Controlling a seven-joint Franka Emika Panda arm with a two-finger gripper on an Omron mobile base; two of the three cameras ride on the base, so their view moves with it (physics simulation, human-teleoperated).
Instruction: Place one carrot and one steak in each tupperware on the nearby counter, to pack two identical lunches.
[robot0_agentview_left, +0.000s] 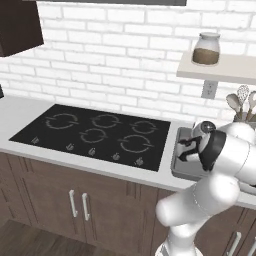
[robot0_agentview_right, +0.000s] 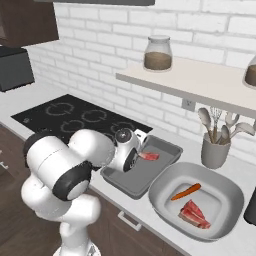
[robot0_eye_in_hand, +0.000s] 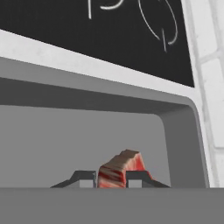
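While I held the arm over the right end of the counter (robot0_agentview_right: 125, 207), the gripper (robot0_eye_in_hand: 111, 178) was clamped on a steak (robot0_eye_in_hand: 120, 168), its two dark fingertips pressing the slab from either side. In the hand view the meat stood on edge between the tips and not flat, which I judged to follow from a pinch across its thin dimension. The gripper sat inside the rectangular tupperware (robot0_agentview_right: 160, 175), low over its bare grey floor and toward the corner nearest the stovetop (robot0_agentview_left: 95, 131); whether the steak touched the floor I could not tell. From the right base view the same steak showed just beyond the wrist, over the tray's far half (that position suits a release there and leaves the near half free for a carrot).

The oval tupperware (robot0_agentview_right: 165, 192) lay just beside the tray, touching or nearly so, and already held one carrot (robot0_agentview_right: 186, 191) and a second steak (robot0_agentview_right: 195, 214), lying apart on its floor. I rated that lunch complete. The rectangular tray held no carrot that I could see, and I did not locate the other carrot.

My judgement was that the step in hand was setting down this steak; opening the jaws low would let it tip flat without bouncing. A utensil holder (robot0_agentview_right: 215, 150) stood behind the basin, well clear of the work.
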